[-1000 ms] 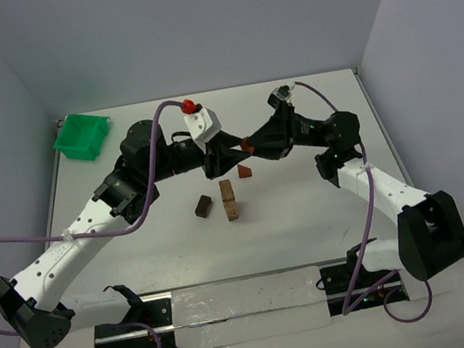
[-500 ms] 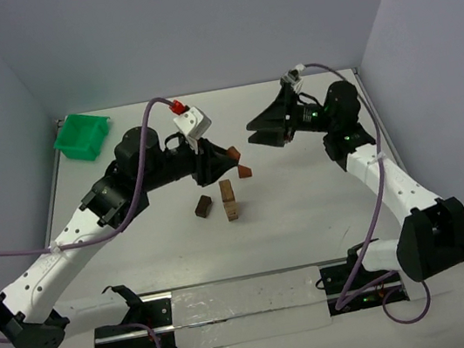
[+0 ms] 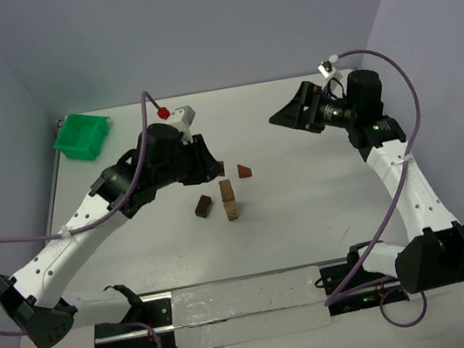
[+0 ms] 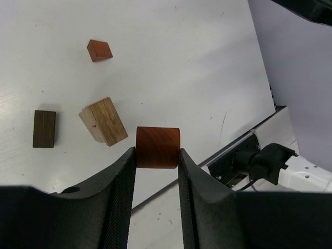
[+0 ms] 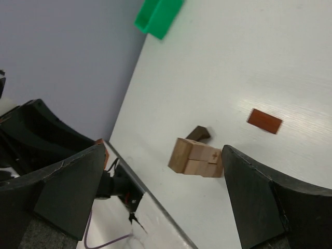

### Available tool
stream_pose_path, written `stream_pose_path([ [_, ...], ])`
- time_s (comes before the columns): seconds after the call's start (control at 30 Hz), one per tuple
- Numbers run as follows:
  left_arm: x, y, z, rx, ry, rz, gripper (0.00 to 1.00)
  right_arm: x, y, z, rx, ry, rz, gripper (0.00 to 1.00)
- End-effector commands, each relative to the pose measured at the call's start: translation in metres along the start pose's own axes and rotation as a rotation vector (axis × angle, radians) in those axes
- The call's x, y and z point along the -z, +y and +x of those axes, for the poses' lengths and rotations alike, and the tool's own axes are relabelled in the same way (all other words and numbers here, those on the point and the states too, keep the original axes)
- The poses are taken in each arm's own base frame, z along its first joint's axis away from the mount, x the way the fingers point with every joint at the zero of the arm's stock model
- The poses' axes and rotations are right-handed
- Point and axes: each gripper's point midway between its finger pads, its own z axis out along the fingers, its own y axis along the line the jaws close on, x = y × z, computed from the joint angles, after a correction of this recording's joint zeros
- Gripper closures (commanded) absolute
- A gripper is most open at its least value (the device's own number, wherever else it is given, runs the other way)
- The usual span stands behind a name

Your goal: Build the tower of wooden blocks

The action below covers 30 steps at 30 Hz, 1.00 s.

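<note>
My left gripper [image 4: 157, 155] is shut on a reddish-brown wood block [image 4: 157, 147], pinched between both fingertips and held above the table. In the top view this gripper [image 3: 216, 166] hangs just behind and left of the tower [image 3: 229, 199], a short stack of tan blocks [image 4: 104, 121]. A dark brown block [image 3: 203, 206] lies left of the tower and a reddish wedge [image 3: 244, 170] lies behind it. My right gripper [image 3: 278, 118] stands open and empty, high at the back right; its wrist view looks down on the tower [image 5: 196, 156] between its spread fingers [image 5: 72, 181].
A green bin [image 3: 82, 134] stands at the back left corner of the white table [image 3: 306, 197]. The metal rail with the arm bases [image 3: 235, 302] runs along the near edge. Grey walls close in the sides and back.
The right gripper opened, left the reddish-brown block with the left gripper and drew back, down and to the right. The left gripper carried the block a little left, toward the tower.
</note>
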Motion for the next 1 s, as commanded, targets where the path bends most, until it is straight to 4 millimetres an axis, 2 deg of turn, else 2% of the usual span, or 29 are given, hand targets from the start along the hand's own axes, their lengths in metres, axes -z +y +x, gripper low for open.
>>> stream_pose_path([
  [0.0,-0.003,-0.001,0.001,0.122,0.057,-0.063,1.0,0.01,-0.019,0.001,0.036,-0.029,0.07,0.0],
  [0.13,-0.011,-0.002,0.013,0.227,0.141,-0.063,1.0,0.01,-0.026,0.006,0.035,-0.029,0.089,0.0],
  [0.37,-0.036,0.037,0.031,0.386,0.257,-0.155,1.0,0.01,-0.031,0.011,0.032,-0.011,0.1,0.0],
  [0.5,-0.042,0.05,0.027,0.399,0.234,-0.213,1.0,0.008,-0.031,0.013,0.019,-0.006,0.092,0.0],
  [0.67,-0.046,0.055,0.024,0.405,0.226,-0.243,1.0,0.008,-0.027,0.011,0.009,-0.01,0.081,0.0],
  [0.8,-0.053,0.064,0.037,0.415,0.254,-0.281,1.0,0.011,-0.026,0.008,0.015,-0.017,0.091,0.01],
  [0.97,-0.054,0.066,0.048,0.403,0.265,-0.299,1.0,0.013,-0.03,0.008,0.029,-0.03,0.122,0.01],
])
